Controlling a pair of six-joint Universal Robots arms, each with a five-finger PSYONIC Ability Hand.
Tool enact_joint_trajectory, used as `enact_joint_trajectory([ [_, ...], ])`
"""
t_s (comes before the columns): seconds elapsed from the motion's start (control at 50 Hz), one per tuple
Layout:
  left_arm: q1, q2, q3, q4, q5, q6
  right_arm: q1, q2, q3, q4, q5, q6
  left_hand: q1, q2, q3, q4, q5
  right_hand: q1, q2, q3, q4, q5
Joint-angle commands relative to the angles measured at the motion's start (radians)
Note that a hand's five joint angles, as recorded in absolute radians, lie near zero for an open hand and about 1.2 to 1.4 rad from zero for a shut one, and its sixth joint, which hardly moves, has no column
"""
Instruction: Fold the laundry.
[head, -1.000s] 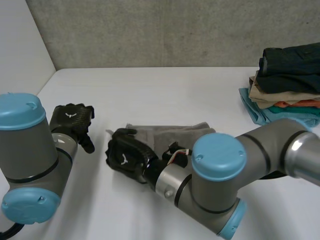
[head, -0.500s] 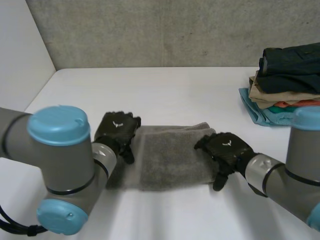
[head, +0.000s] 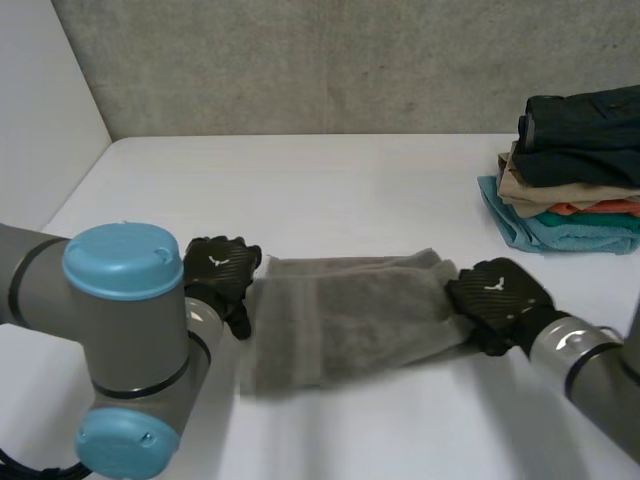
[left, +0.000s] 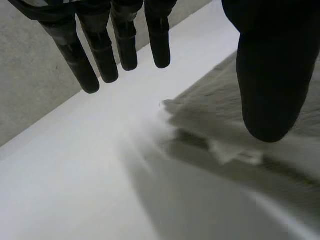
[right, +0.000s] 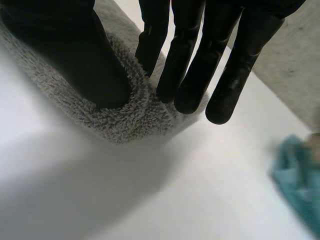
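Observation:
A grey towel (head: 350, 315) lies folded in a long strip across the middle of the white table (head: 330, 190). My right hand (head: 500, 300) is at the towel's right end. In the right wrist view its thumb and fingers (right: 190, 60) pinch the fluffy edge of the towel (right: 130, 120) between them. My left hand (head: 218, 275) rests at the towel's left end, fingers straight. In the left wrist view the fingers (left: 100, 50) hang spread above the bare table, and the thumb hovers over the towel's corner (left: 210, 115) without gripping it.
A stack of folded clothes (head: 575, 170), dark on top and teal at the bottom, stands at the back right; its teal cloth (right: 300, 175) lies beyond my right hand's fingertips. A concrete wall runs behind the table, and the table's left edge meets a white panel.
My right hand has slid right to the towel's end and closed on it, drawing the towel longer to the right. My left hand has shifted slightly left to the towel's left end.

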Motion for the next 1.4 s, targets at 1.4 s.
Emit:
enact_joint_trajectory([
  [1.4,-0.103,-0.102,0.085,-0.154,0.008,-0.123,0.258,0.310,-0.403,0.171,0.088,0.266,-0.092,-0.071,-0.084,-0.067,-0.059,-0.760,-1.002,-1.007,-1.017,-0.973],
])
